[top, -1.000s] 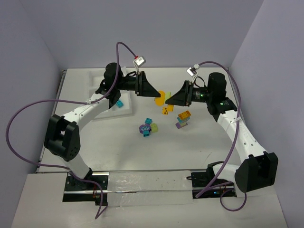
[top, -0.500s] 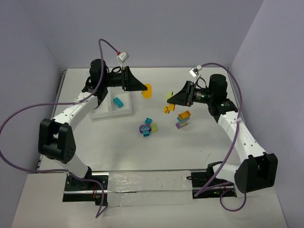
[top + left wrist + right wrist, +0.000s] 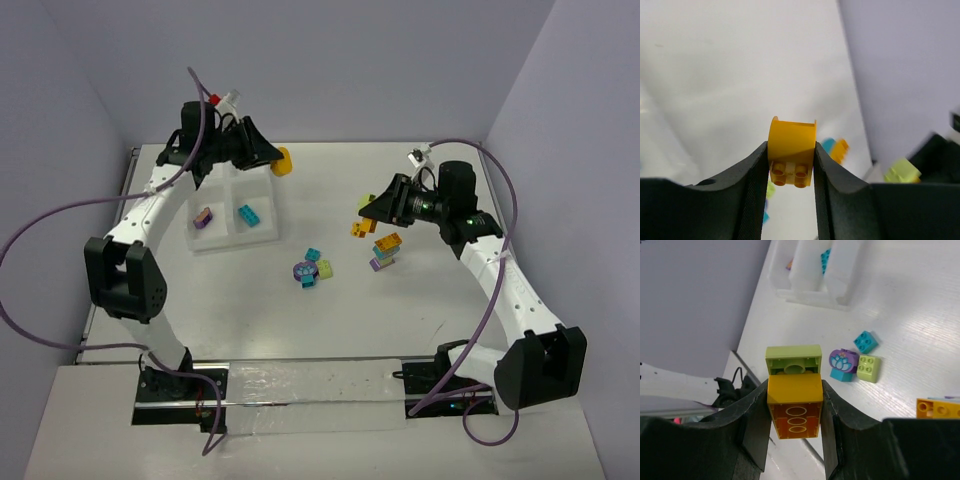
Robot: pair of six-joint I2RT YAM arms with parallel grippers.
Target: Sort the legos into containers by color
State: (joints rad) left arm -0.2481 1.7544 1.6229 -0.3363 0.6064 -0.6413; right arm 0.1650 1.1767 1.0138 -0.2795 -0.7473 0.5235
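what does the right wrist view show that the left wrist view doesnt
Only the right wrist view: a purple flower-printed brick in a clump on the table, and the right jaws shut on an orange sloped brick. Only the left wrist view: the left jaws shut on a rounded orange brick. Both: the white tabletop, the shallow white plastic tray, the purple wall, and probably the lime green brick stuck to the sloped one, blurred in the left view.
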